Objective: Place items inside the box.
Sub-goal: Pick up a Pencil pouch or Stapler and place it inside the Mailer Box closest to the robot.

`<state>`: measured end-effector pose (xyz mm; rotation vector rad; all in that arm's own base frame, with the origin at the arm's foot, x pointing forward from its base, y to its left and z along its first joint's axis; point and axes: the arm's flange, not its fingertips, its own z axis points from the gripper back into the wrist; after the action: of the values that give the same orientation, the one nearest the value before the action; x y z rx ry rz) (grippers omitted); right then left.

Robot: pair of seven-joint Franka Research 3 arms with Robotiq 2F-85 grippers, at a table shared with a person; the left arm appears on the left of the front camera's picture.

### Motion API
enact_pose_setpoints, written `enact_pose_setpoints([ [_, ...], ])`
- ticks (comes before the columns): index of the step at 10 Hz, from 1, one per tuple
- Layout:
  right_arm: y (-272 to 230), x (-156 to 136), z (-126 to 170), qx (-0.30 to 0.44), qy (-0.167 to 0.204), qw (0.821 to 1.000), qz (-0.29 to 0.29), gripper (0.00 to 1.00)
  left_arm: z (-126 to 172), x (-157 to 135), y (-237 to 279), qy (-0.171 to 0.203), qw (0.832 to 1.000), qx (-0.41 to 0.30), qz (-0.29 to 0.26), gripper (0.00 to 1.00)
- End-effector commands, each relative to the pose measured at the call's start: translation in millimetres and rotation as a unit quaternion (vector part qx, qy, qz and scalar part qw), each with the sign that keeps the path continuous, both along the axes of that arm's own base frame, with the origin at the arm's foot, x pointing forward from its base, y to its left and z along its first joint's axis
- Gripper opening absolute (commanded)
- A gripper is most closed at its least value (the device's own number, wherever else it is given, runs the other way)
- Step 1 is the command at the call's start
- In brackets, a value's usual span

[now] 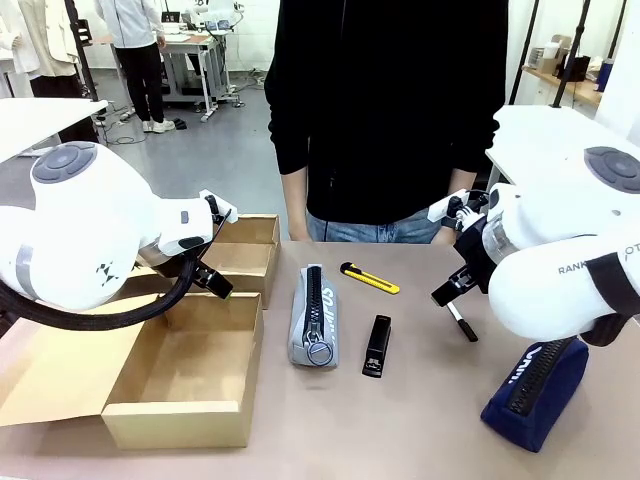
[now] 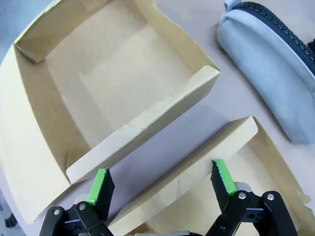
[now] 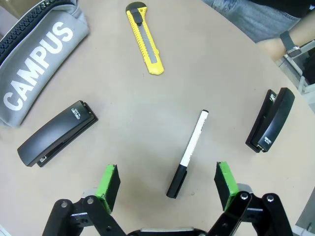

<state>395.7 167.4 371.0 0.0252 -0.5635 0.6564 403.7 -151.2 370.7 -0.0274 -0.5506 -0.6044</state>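
Hovering above the open box (image 1: pixel 180 425), the left gripper (image 1: pixel 216 284) has its green pads spread wide with nothing between them. Its wrist camera looks down on the cardboard walls of the box and of a second carton (image 1: pixel 245 258) just behind it.

The right gripper (image 3: pixel 167 186) is likewise wide open and holds nothing. It hangs over a black-capped white pen (image 3: pixel 189 152) that lies on the table (image 1: pixel 400 430) between its fingers, though the pads do not touch it.

None of the items is in the box.

- **Grey pouch** (image 1: pixel 313 318): just right of the box, zip up (its side reads "CAMPUS" in the right wrist view).
- **Yellow knife** (image 1: pixel 370 278): beyond the grey pouch, toward the person (image 1: pixel 390 100).
- **Black stapler** (image 1: pixel 377 346): beside the grey pouch on its right, apart from it.
- **Second stapler** (image 3: pixel 270 120): on the far side of the pen.
- **Navy pouch** (image 1: pixel 535 392): near the table's front right corner, partly under the right arm.
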Motion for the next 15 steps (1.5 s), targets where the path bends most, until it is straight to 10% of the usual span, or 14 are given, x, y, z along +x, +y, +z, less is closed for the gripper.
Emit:
enact_pose_setpoints([
  [1, -0.1, 0.0, 0.6, 0.001, -0.001, 1.0, 0.0, 1.0, 0.0, 0.0, 0.0, 0.0, 1.0, 0.0, 0.0, 1.0],
  [3, 0.0, 0.0, 0.0, 0.0, 0.0, 1.0, 0.0, 1.0, 0.0, 0.0, 0.0, 0.0, 1.0, 0.0, 0.0, 1.0],
  [7, -73.8, -46.4, 123.5, 0.142, 0.047, 0.985, -0.08, 1.0, 154.7, -96.2, 38.8, -0.008, 0.979, -0.203, 0.027, 1.0],
  [10, -205.6, -71.2, 148.2, 0.394, 0.146, 0.901, -0.108, 1.0, 182.3, -131.2, 146.8, 0.046, 0.93, -0.362, 0.035, 1.0],
  [11, -276.6, -85.8, 142.3, 0.513, 0.135, 0.837, -0.137, 1.0, 168.9, -130.9, 211.6, 0.047, 0.888, -0.446, 0.101, 1.0],
  [13, -371.8, -109.3, 112.9, 0.665, 0.103, 0.71, -0.207, 1.0, 106.9, -134.1, 311.5, 0.057, 0.745, -0.624, 0.228, 1.0],
  [15, -413.6, -128.6, 85.0, 0.726, 0.088, 0.637, -0.246, 1.0, 45.5, -138.6, 341.2, 0.068, 0.624, -0.726, 0.283, 1.0],
])
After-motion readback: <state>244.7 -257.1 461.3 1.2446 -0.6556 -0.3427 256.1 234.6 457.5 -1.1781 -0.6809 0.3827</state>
